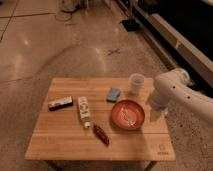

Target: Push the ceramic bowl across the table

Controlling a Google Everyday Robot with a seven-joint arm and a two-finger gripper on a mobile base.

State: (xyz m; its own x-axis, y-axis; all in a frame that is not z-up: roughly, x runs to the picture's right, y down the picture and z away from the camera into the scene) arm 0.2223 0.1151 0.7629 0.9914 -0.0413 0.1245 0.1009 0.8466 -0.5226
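The ceramic bowl [128, 114] is orange-red with pale marks inside and sits on the right half of the wooden slat table [65, 142]. My white arm [172, 90] reaches in from the right. The gripper [154, 112] hangs at its lower end, just right of the bowl's rim and over the table's right edge. I cannot tell whether it touches the bowl.
A translucent cup [136, 82] stands behind the bowl and close to the arm. A blue item [113, 94], a white tube [84, 111], a dark red item [101, 134] and a dark box [60, 103] lie left of the bowl. A small logo [161, 148] marks the near right corner.
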